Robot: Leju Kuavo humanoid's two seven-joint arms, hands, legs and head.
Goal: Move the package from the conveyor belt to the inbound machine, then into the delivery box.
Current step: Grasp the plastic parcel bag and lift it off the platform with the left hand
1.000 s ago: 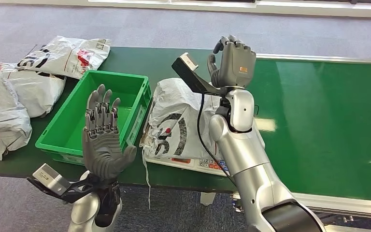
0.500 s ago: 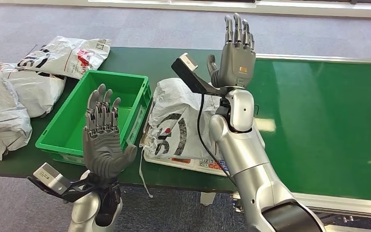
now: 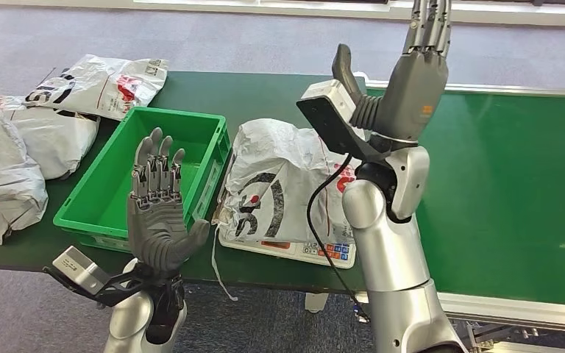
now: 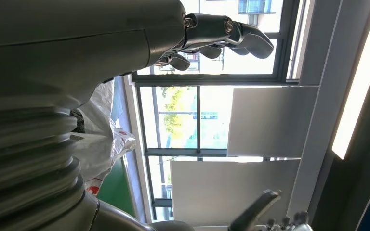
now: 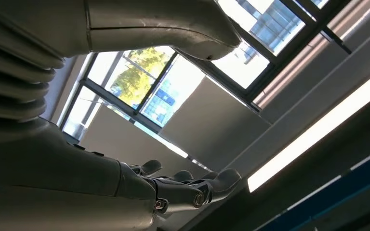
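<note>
Fingers (image 3: 159, 163) of both hands straight, apart, holding nothing: left hand (image 3: 160, 220) raised before green box (image 3: 110, 195), right hand (image 3: 409, 77) high. Package (image 3: 279, 184) on scale (image 3: 316, 252), beside box.

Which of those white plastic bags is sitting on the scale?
The crumpled white bag with the big black lettering, just right of the green crate. It rests on the flat scale; the other bags lie on the table, left of the crate.

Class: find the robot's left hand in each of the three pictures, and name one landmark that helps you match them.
Head view: left hand raised, palm open, before the green bin.
Left wrist view: along the top, fingers against the window.
Right wrist view: not in it.
Shared landmark: the white package.
</note>
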